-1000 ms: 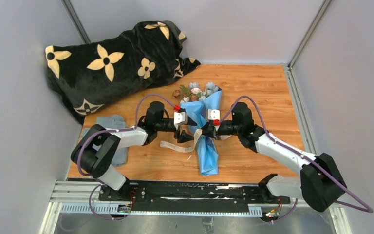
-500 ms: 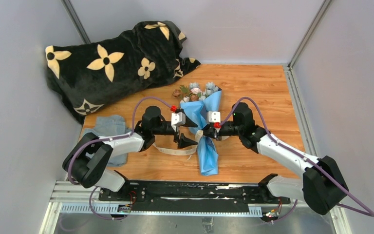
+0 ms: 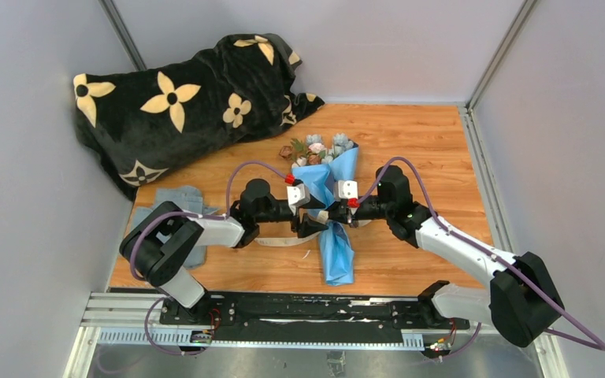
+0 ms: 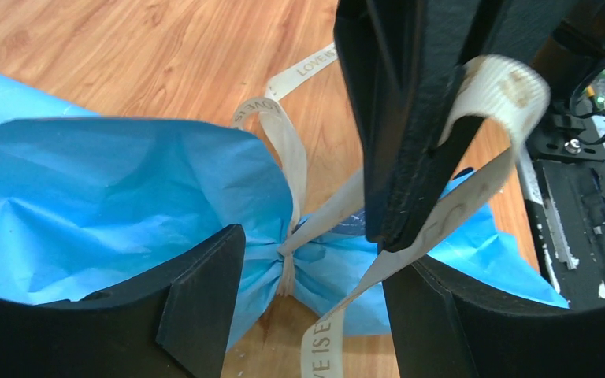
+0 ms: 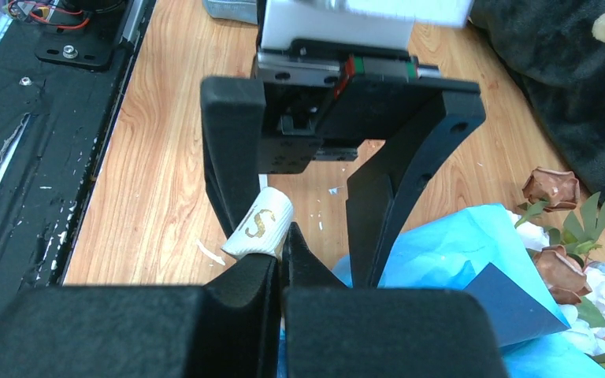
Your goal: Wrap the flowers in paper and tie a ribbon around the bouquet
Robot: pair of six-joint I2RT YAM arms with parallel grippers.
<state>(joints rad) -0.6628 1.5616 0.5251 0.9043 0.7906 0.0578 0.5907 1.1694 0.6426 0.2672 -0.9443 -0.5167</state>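
The bouquet [image 3: 335, 236] lies in the middle of the table, its flowers [image 3: 320, 147] at the far end above the blue paper [image 3: 332, 177] cone. A beige ribbon [image 4: 287, 264] is cinched round the paper's waist, and a printed tail [image 3: 277, 241] trails left on the wood. My right gripper [image 3: 333, 213] is shut on a ribbon loop [image 5: 261, 224] just beside the waist. My left gripper [image 3: 309, 224] faces it from the left, open. Its fingers [image 4: 197, 303] straddle the cinched waist and a slack ribbon strand [image 4: 327, 346] without closing on either.
A black blanket [image 3: 189, 94] with cream flower prints is heaped at the back left. A grey-blue cloth [image 3: 175, 206] lies under the left arm. Grey walls close in both sides, and the black base rail [image 3: 283, 307] runs along the near edge.
The left gripper pulled back left and opened wider, then came right again to the bouquet's waist, a little less wide. The ribbon tail shifted with it. The right gripper held still.
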